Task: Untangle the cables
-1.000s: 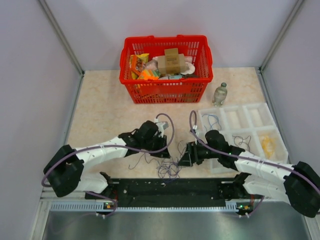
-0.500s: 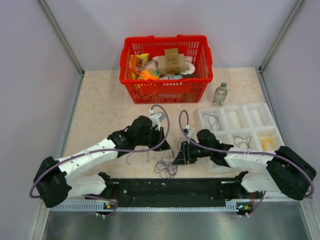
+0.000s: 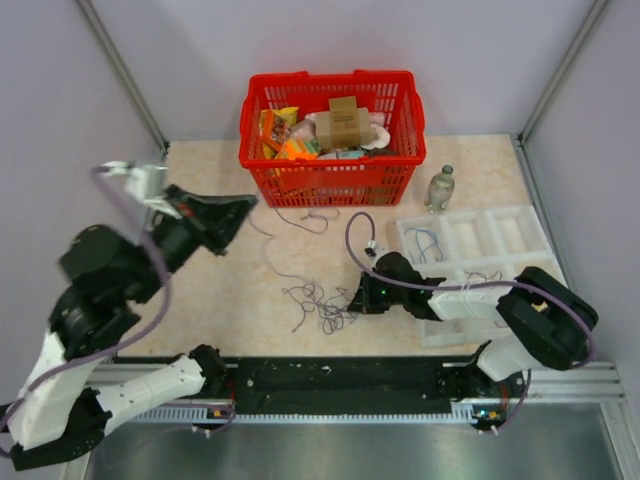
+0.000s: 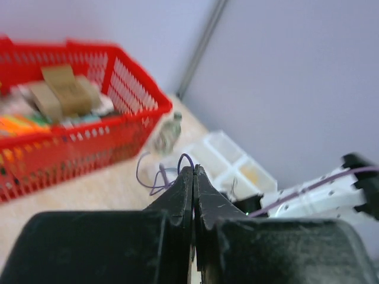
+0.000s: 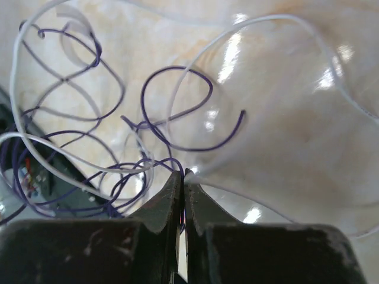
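The cables lie in a loose purple and white tangle (image 3: 320,305) on the tabletop in front of the arms. My left gripper (image 3: 245,203) is raised high at the left, jaws shut on a purple cable (image 4: 186,156) that loops out of its tip (image 4: 193,168). A long purple strand (image 3: 300,217) trails from there past the basket front down to the tangle. My right gripper (image 3: 352,300) sits low at the tangle's right edge. In the right wrist view its jaws (image 5: 183,173) are shut on a purple strand (image 5: 148,161), and a white strand (image 5: 278,16) also leaves the tip.
A red basket (image 3: 330,182) full of packaged goods stands at the back. To its right stands a small bottle (image 3: 440,188). A white compartment tray (image 3: 505,262) at the right holds separate cables. A black rail (image 3: 340,375) runs along the near edge.
The left arm has risen up and to the left, drawing a purple strand out of the tangle. The right gripper has shut on the tangle and moved slightly left.
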